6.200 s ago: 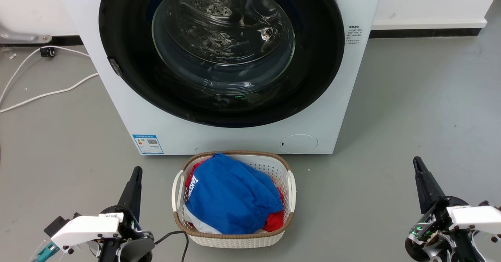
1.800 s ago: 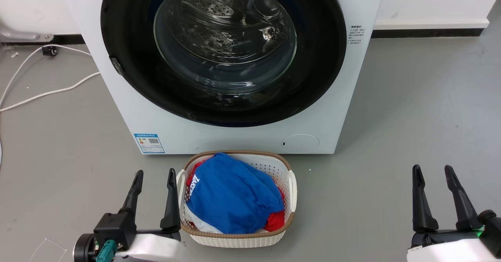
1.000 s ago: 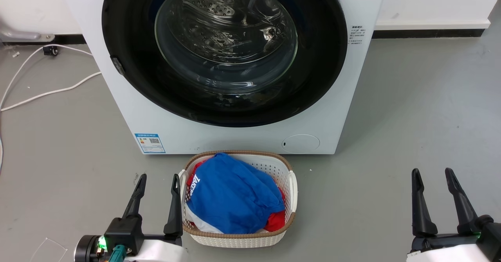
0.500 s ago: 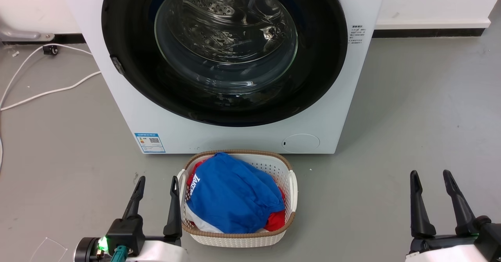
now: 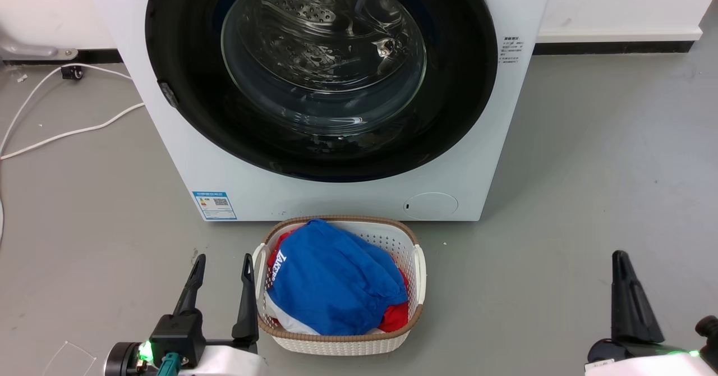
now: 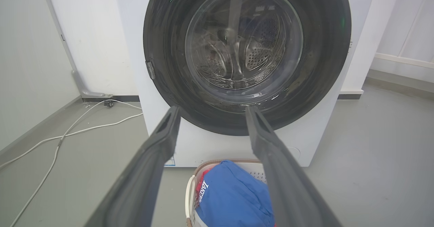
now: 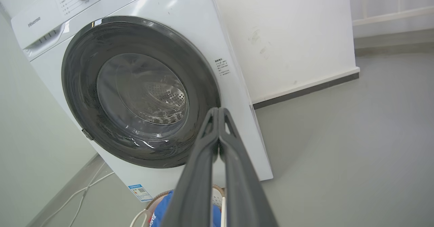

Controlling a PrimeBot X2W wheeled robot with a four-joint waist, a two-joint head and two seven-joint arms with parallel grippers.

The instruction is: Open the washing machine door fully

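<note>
Head view: grey floor [image 5: 589, 157], white wall [image 5: 617, 0]; left gripper [image 5: 223, 258] spread, right gripper [image 5: 618, 254] clenched, door [image 5: 185, 84] seemingly closed.

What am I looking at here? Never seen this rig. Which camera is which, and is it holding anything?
A wheeled two-armed robot facing a washer. The head camera looks down at the closed washing machine door, a laundry basket with a blue garment on the grey floor, and both arms. The other two pictures come from wrist cameras looking along each arm's fingers. The left tool is open, the right tool shut; neither holds anything or touches the door.
</note>
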